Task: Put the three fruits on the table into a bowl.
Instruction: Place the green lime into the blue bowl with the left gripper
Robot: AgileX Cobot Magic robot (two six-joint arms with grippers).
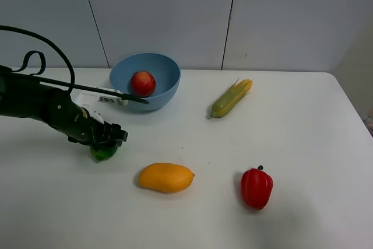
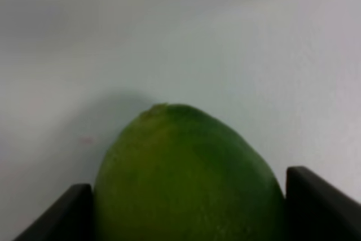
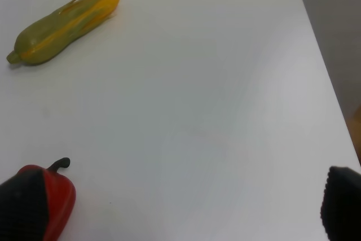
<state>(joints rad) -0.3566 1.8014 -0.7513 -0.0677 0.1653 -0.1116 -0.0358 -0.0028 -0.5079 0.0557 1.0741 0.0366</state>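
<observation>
The green lime (image 1: 104, 153) rests on the white table (image 1: 303, 132) at the left, between the fingers of my left gripper (image 1: 108, 140). In the left wrist view the lime (image 2: 189, 179) fills the gap and touches both dark fingers (image 2: 318, 204). The red pomegranate (image 1: 143, 83) lies inside the light-blue bowl (image 1: 170, 68) at the back. The orange-yellow mango (image 1: 165, 177) lies on the table in front, apart from both grippers. My right gripper (image 3: 180, 213) is open and empty above the table's right side; it does not show in the exterior view.
A yellow-green corn cob (image 1: 232, 98) lies right of the bowl and also shows in the right wrist view (image 3: 62, 26). A red bell pepper (image 1: 257, 187) stands front right, beside my right gripper's finger (image 3: 22, 207). The table's right edge (image 3: 324, 83) is near.
</observation>
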